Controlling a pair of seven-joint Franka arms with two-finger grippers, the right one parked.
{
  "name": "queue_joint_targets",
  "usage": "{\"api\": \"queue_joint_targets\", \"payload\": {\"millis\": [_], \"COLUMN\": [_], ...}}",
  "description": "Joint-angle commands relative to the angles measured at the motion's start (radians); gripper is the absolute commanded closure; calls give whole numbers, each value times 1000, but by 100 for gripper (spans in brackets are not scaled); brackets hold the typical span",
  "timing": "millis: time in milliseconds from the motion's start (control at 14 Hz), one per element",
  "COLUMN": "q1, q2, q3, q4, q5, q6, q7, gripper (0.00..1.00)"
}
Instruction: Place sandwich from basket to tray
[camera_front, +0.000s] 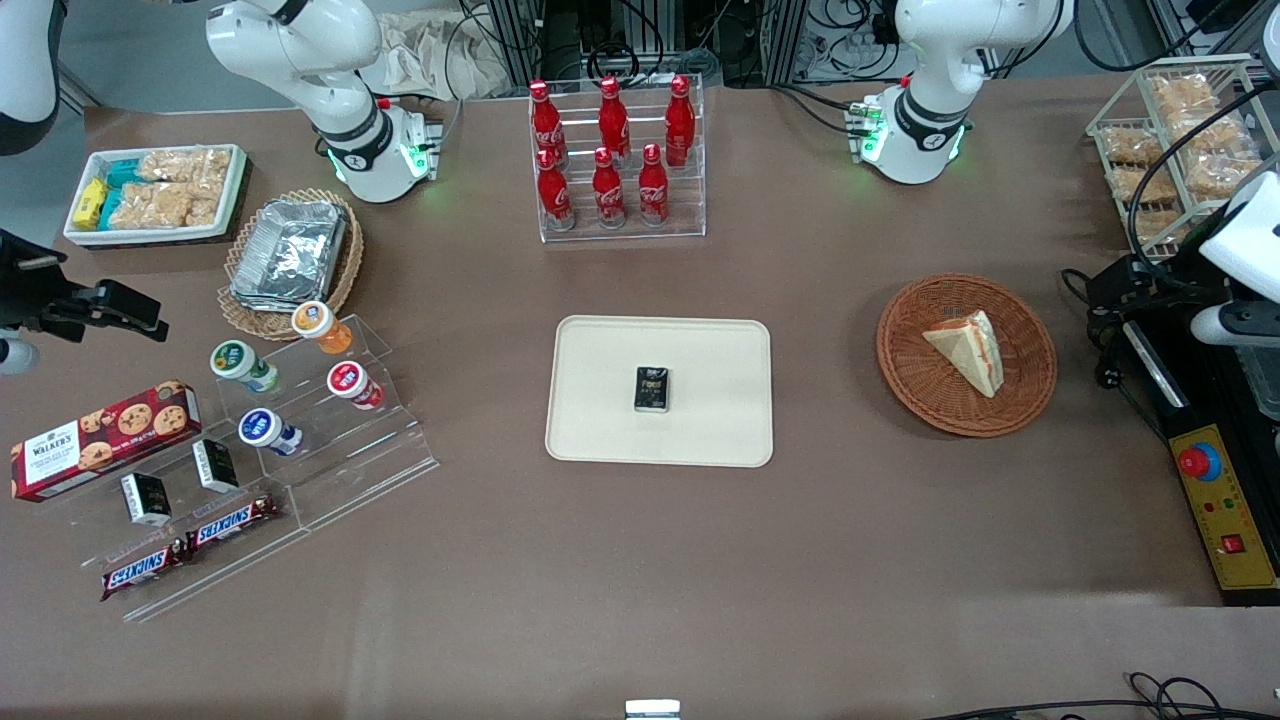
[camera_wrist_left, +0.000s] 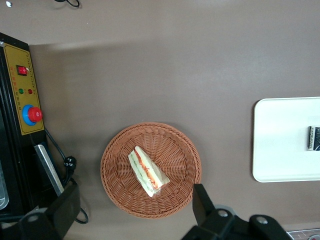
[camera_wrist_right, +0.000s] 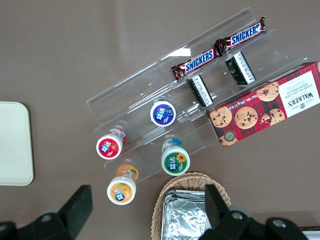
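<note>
- The gripper (camera_wrist_left: 132, 212) hangs above the table (camera_front: 820, 560) at the working arm's end, with nothing between its fingers; the wrist view looks straight down past it.
- Its two dark fingers (camera_wrist_left: 202, 202) stand wide apart, one to each flank of the basket (camera_wrist_left: 117, 187) as the wrist view shows them, and they touch nothing.
- The basket, round and reddish-brown wicker, sits on the table directly beneath the gripper.
- The sandwich (camera_wrist_left: 147, 171) lies in the basket, near its middle, below the gap between the fingers; it is a pale bread wedge with red-orange and green filling showing along its cut edge.
- In the front view the sandwich (camera_front: 968, 350) rests flat inside the basket (camera_front: 905, 375), clear of the rim.
- The tray (camera_front: 600, 420), cream-beige with rounded corners, lies on the table well apart from the gripper, toward the middle of the table; bare brown table separates it from the basket.
- A small black packet (camera_front: 652, 389) lies on the tray near its centre.
- A black and yellow control box (camera_wrist_left: 22, 97) with a red button and a red switch stands near the gripper, just beside the basket at the table's edge; a black cable (camera_wrist_left: 60, 152) runs from it toward the basket.
- A clear rack of red bottles (camera_front: 612, 150) stands farther from the front camera than the tray, well apart from the gripper.
</note>
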Motion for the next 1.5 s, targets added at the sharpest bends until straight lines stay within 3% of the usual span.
{"api": "queue_joint_targets", "payload": {"millis": [0,286,571,786,1000,1286,1429], "q1": [-10,-11,-20,-20,-20,-20,-20], "q2": [19,24,-5,-71,-178,-220,-211], "q3": [3,3,-2,-1,-1,-22,-24], "q4": [39,59,-7,-151,-392,-650,-708], "q5": [-2,3,-38,-28,-21,-11,-11], "q6": [-25,-69,-76,-33,151,372,443], "q7": [-20,-85,-516,-545,-596,-748,-805], "gripper": [0,0,0,0,0,0,0]}}
